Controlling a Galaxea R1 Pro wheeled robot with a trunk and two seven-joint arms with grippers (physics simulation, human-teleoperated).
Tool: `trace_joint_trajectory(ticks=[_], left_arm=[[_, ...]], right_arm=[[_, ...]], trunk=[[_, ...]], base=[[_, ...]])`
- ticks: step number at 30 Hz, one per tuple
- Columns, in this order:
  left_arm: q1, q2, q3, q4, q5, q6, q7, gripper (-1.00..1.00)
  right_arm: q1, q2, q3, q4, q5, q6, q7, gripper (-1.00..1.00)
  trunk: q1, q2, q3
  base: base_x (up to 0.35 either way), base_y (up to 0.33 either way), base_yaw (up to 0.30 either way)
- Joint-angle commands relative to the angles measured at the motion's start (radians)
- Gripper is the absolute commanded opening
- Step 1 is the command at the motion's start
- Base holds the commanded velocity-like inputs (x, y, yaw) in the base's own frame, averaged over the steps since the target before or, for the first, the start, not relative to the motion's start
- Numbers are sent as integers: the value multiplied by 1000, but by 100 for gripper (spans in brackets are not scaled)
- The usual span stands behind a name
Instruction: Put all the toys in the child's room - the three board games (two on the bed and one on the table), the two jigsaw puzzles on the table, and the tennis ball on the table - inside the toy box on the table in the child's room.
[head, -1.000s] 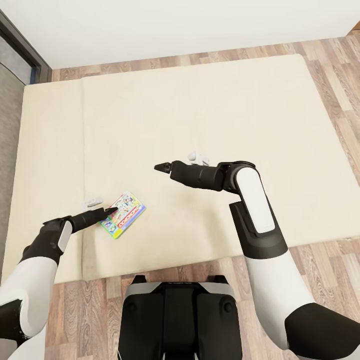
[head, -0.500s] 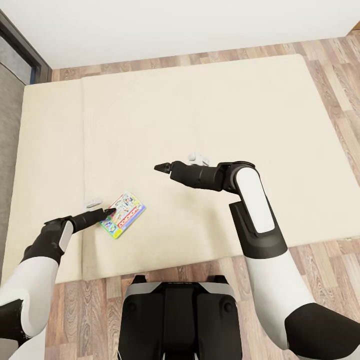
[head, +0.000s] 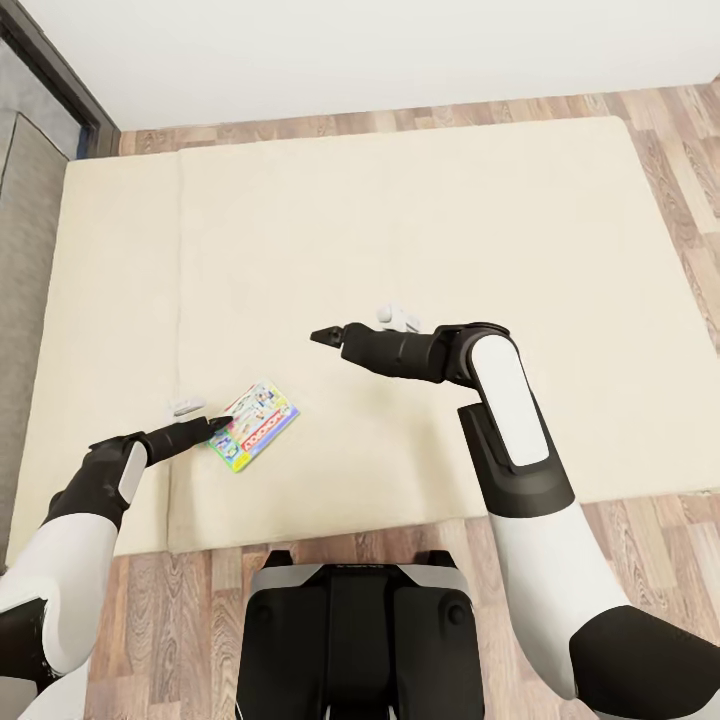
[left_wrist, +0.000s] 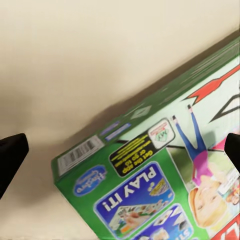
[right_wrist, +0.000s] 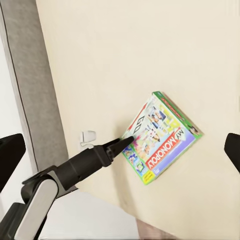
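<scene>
The whole head view has shifted a little, so the camera has moved; the arms keep their pose. A flat, glossy green-edged board game (head: 254, 425) lies on the plain beige bed (head: 400, 220). The left gripper (head: 216, 427), fingers spread, reaches its corner. The right gripper (head: 322, 336) hovers open, well apart.

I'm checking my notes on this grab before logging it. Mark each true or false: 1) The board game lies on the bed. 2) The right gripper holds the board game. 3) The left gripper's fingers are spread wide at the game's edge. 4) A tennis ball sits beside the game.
1) True: the board game lies flat on the bed.
2) False: the right gripper hangs apart from it, over bare mattress.
3) True: the left gripper is open, its fingers spread wide with the box corner between them.
4) False: no ball is visible there.
</scene>
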Motion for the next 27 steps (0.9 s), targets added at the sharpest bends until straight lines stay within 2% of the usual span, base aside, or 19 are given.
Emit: trace_joint_trajectory(ticks=[1, 27], left_arm=[[-1, -1, 4, 0, -5, 8, -3, 100], [-1, -6, 4, 0, -5, 8, -3, 100]], right_arm=[[-1, 0, 0, -1, -9, 2, -11, 100], [-1, 0, -3, -1, -10, 7, -13, 100]], trunk=[[1, -1, -1], [1, -1, -1]], base=[[0, -58, 125], [0, -32, 47]])
